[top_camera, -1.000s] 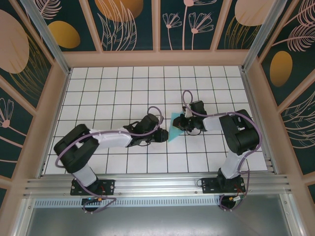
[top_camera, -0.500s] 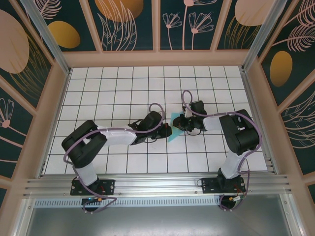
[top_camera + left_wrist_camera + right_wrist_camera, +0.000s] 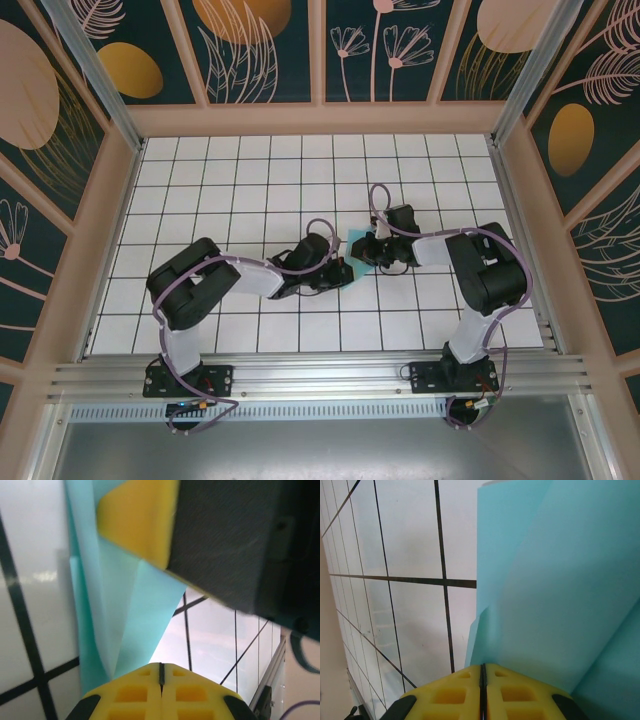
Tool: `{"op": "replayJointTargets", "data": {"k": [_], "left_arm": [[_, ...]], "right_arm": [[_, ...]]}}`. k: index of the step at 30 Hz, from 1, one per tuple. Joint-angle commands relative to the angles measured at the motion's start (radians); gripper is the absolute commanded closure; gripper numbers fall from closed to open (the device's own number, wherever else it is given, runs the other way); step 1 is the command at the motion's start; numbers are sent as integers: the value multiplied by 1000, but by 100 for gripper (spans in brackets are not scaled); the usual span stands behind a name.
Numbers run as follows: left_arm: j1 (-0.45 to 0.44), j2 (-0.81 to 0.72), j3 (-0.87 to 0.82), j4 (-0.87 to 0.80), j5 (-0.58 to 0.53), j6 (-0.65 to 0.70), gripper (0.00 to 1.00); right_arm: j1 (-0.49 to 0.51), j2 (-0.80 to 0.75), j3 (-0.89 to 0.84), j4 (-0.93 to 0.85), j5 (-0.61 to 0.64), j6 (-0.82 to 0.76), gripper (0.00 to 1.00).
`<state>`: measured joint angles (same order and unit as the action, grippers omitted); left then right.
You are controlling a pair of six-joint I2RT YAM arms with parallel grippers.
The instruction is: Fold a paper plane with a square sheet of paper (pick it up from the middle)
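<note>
One pinch on one sheet: left gripper (image 3: 161,674) is moving beside the folded turquoise paper (image 3: 131,615), its yellow pads nearly shut with nothing between them, and right gripper (image 3: 483,674) is clamping the paper from the opposite end. Paper is sitting on the grid table (image 3: 240,190), touching the right gripper and just to its left. Risk: if one arm is pulling or twisting while the other is holding, the thin paper is likely tearing or slipping and the crease is going skewed. Long axis looks to be running gripper to gripper, folds lengthwise. Can't tell which end is the nose.
</note>
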<state>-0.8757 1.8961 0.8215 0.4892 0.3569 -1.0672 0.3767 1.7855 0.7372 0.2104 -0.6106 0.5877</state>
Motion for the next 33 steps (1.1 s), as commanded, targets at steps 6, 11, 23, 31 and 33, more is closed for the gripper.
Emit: {"op": "replayJointTargets", "data": {"k": [6, 11, 23, 31, 33], "left_arm": [[9, 49, -126, 182, 116, -98, 91], [10, 48, -140, 181, 170, -80, 89], [55, -109, -25, 57, 47, 35, 85], [95, 70, 61, 167, 194, -29, 82], [96, 99, 60, 219, 212, -56, 82]], "right_arm": [[-8, 56, -32, -109, 92, -34, 87], [-8, 62, -33, -108, 97, -32, 87], [-6, 68, -38, -98, 91, -32, 88], [-7, 70, -38, -97, 89, -32, 88], [-6, 71, -39, -96, 90, -32, 88]]}}
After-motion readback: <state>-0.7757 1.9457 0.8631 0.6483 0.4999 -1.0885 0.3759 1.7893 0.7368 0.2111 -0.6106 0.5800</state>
